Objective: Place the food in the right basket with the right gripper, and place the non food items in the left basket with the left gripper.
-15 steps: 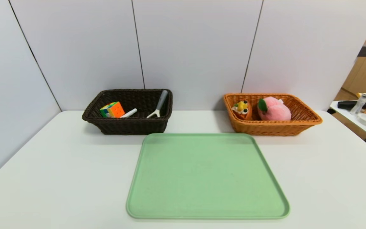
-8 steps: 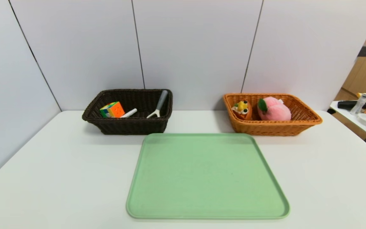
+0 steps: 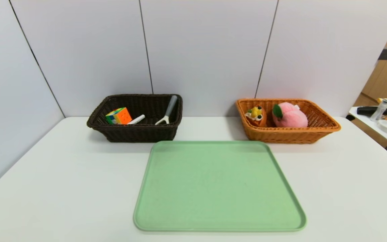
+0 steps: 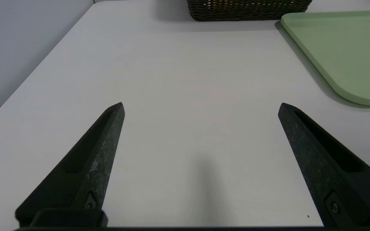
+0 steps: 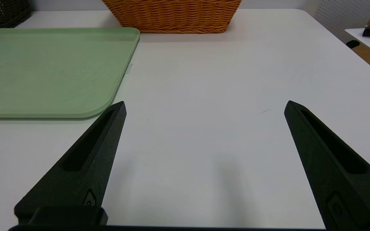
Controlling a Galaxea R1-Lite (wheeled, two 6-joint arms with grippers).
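Observation:
The dark brown basket (image 3: 136, 134) at the back left holds the puzzle cube (image 3: 119, 116), the white marker pen (image 3: 136, 119) and the peeler (image 3: 167, 112). The spork is hidden. The orange-tan basket (image 3: 289, 135) at the back right holds the cake slice (image 3: 256, 115) and the pink plush peach (image 3: 290, 115). Neither arm shows in the head view. My left gripper (image 4: 201, 107) is open and empty over bare table, left of the tray. My right gripper (image 5: 205, 106) is open and empty over bare table, right of the tray.
A pale green tray (image 3: 218, 186) with nothing on it lies in the middle of the white table (image 3: 45, 188). It shows in the left wrist view (image 4: 342, 51) and the right wrist view (image 5: 50, 67). A side table with clutter (image 3: 386, 124) stands far right.

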